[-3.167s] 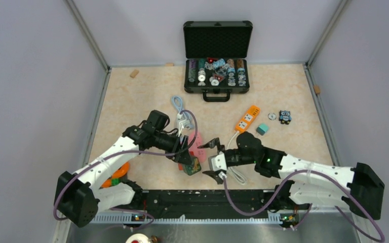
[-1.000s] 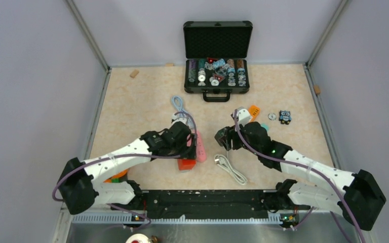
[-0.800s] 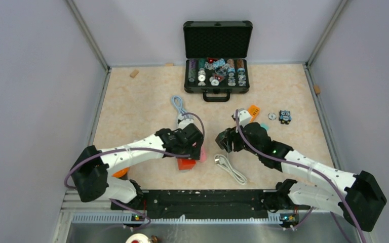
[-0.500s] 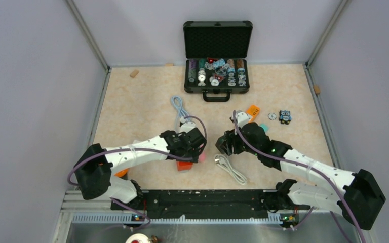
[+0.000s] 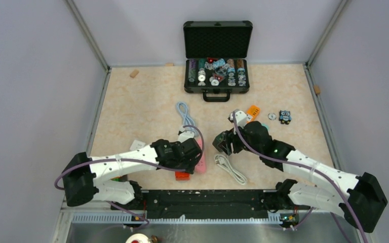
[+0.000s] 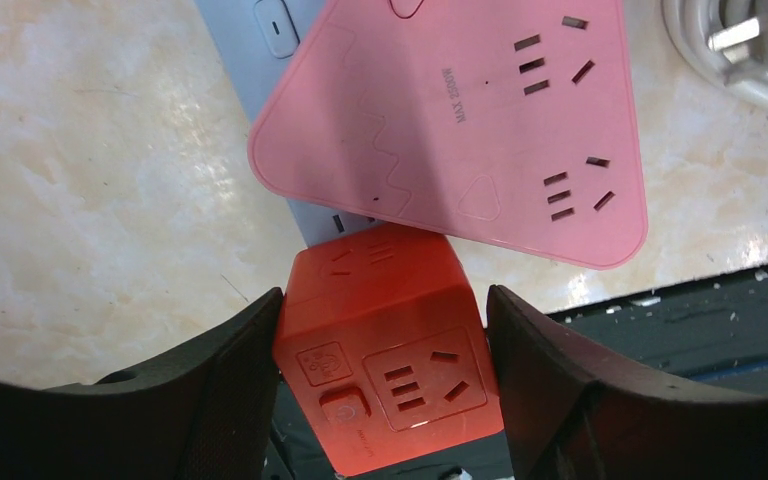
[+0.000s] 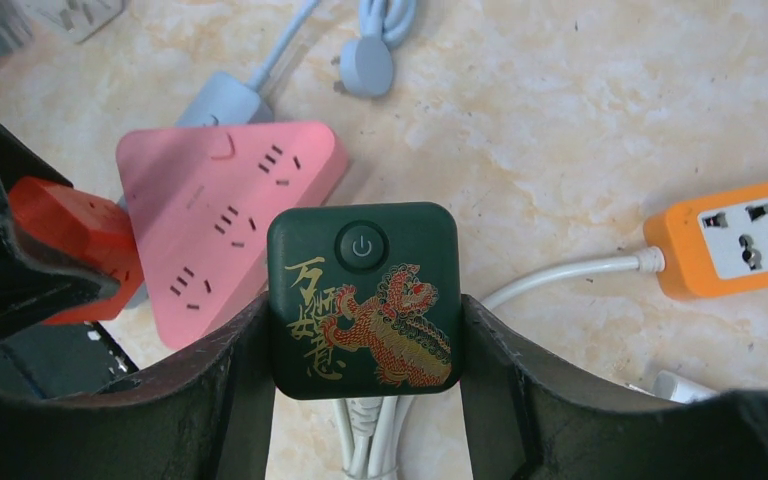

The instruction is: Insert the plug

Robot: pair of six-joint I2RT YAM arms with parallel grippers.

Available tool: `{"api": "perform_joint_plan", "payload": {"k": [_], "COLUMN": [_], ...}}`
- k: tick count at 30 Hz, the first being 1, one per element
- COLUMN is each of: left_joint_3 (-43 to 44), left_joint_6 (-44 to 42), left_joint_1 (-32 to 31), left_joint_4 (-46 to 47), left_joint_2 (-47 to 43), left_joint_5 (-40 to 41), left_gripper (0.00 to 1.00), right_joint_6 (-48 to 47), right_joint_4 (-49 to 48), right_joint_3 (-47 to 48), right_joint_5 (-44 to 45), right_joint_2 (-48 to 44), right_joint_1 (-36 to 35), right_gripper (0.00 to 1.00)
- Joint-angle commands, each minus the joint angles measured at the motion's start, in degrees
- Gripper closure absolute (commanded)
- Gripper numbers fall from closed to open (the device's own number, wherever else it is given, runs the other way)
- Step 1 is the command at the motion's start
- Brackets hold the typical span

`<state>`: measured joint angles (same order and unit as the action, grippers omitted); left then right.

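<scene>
My left gripper (image 6: pixel 383 300) is shut on a red socket cube (image 6: pixel 390 350), one finger against each side, close to the table's near edge (image 5: pixel 182 175). The cube touches a pink triangular power strip (image 6: pixel 450 110) that lies over a grey-blue strip (image 6: pixel 260 40). My right gripper (image 7: pixel 362 305) is shut on a dark green socket cube (image 7: pixel 360 300) with a gold and red dragon, held above the table right of the pink strip (image 5: pixel 199 159). A white cable (image 5: pixel 230 169) lies coiled below it, its plug (image 6: pixel 735 35) beside the pink strip. A pale blue plug (image 7: pixel 365 65) lies farther back.
An orange power strip (image 7: pixel 730 240) lies to the right. An open black case (image 5: pixel 217 76) with small parts stands at the back. A white socket block (image 5: pixel 138 145) sits by the left arm. A small robot toy (image 5: pixel 284 116) and a disc (image 5: pixel 272 116) lie at right.
The left gripper's jaws have widened, then closed onto the red cube, and the left arm has drawn back toward the near edge. The right gripper has closed on the green cube and moved with it.
</scene>
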<state>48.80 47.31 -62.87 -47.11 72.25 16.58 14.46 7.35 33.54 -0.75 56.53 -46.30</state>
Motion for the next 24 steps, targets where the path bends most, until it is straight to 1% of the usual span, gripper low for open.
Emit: {"api": "perform_joint_plan", "payload": {"k": [1, 5, 7, 10, 15, 17, 19, 22, 24], "left_joint_3": [-0.36, 0.63, 0.91, 1.77, 5.04, 6.3, 7.36, 7.36, 6.7], "left_joint_6": [2.79, 3.3, 2.58, 2.02, 0.04, -1.79, -4.19, -7.09, -8.81], "left_joint_1": [-3.48, -7.03, -7.41, -7.44, -7.4, -7.29, -6.71, -4.48, -2.46], "left_joint_4": [0.64, -1.02, -1.3, -1.72, -1.84, -0.99, 0.78, 4.6, 7.39], "left_joint_2": [-2.27, -1.22, -0.49, 0.74, 0.43, -0.37, -1.23, -2.35, -2.9], "left_joint_5": [-1.72, 0.78, 0.82, 1.64, 2.96, 3.03, 2.0, -2.04, -5.68], "left_gripper": [0.39, 0.37, 0.3, 0.16, 0.02, 0.01, 0.01, 0.01, 0.01], "right_joint_6": [-4.56, -5.02, -6.8, -8.49, -11.05, -12.19, -13.7, -14.16, -16.09], "right_joint_4": [-5.91, -6.95, -6.99, -6.95, -6.95, -6.95, -8.96, -9.98, -10.26], "right_joint_3": [1.44, 0.13, -0.12, -0.11, 0.16, -0.15, -0.81, -1.45, -1.87], "right_joint_5": [-2.24, -2.26, -3.32, -5.85, -11.75, -13.42, -14.86, -15.46, -16.37], "right_joint_2": [-3.01, -3.9, -3.99, -4.09, -4.65, -5.17, -5.61, -5.75, -5.6], "right_joint_1": [0.38, 0.42, 0.39, 0.41, 0.42, 0.43, 0.39, 0.41, 0.34], "right_gripper": [1.0, 1.0, 1.0, 1.0, 1.0, 1.0, 1.0, 1.0, 1.0]}}
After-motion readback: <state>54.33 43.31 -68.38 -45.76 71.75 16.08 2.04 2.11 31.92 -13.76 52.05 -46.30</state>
